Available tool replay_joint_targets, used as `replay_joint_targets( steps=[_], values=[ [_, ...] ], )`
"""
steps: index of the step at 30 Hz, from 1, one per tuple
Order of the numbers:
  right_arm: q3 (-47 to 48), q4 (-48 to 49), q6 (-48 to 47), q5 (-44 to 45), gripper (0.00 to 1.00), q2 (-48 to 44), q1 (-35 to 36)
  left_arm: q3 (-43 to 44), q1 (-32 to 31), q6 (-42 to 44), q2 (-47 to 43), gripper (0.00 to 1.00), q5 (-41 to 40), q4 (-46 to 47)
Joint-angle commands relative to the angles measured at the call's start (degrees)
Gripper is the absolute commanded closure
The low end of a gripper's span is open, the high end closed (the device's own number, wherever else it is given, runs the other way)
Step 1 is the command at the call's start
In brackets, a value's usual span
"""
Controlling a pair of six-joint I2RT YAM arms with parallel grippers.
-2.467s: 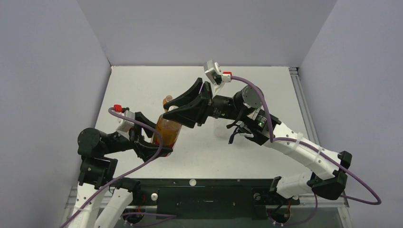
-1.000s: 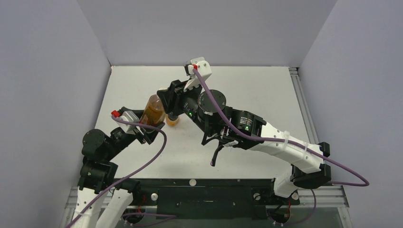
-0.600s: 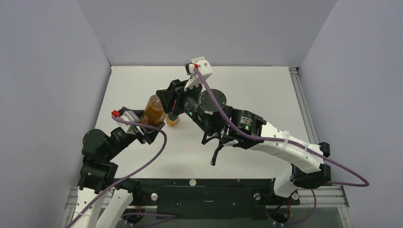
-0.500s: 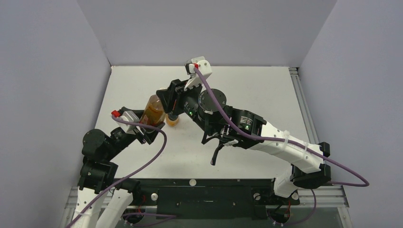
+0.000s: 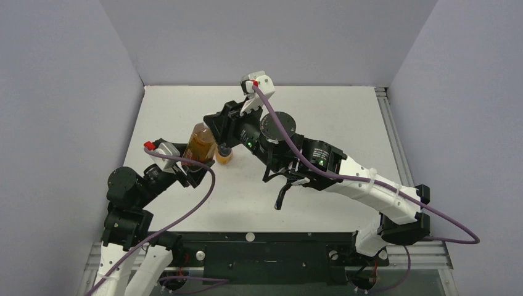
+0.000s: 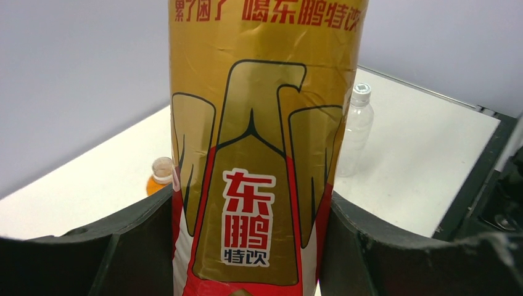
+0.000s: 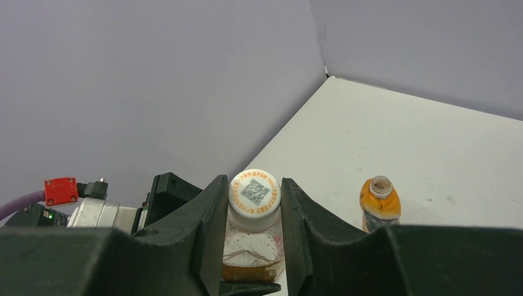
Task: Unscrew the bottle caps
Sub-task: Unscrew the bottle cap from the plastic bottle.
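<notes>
Left of centre on the tabletop (image 5: 345,117): one cap off, a second under grip.
The orange bottle (image 7: 378,203) stands open-necked, and the clear bottle (image 6: 354,132) looks capped. The left gripper (image 6: 253,246) clamps the reddish-brown bottle (image 6: 259,154) upright, long axis vertical, neck up. The right gripper (image 7: 254,209) is closed on its white cap (image 7: 254,192), which is not yet off.

the right pincer (image 7: 255,209) has closed onto the white cap (image 7: 255,192).
</notes>
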Motion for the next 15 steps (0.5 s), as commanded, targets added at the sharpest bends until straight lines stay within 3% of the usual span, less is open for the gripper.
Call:
replay_joint_targets(
  steps=[1,9,15],
  values=[
    [-4.9,4.1,-4.4,-7.3,0.99,-5.1,-0.3,3.2,0.0,-3.9,0.9,1.0,5.8,0.4],
    [-22.6,13.5,-11.4,-26.4,1.0,-19.1,-1.1,4.9,0.1,-13.7,1.9,1.0,25.2,2.0],
    [-28.5,18.5,-10.3,-40.3,1.0,-26.0,-5.3,4.5,0.0,-24.2,2.8,1.0,31.9,8.1]
  ],
)
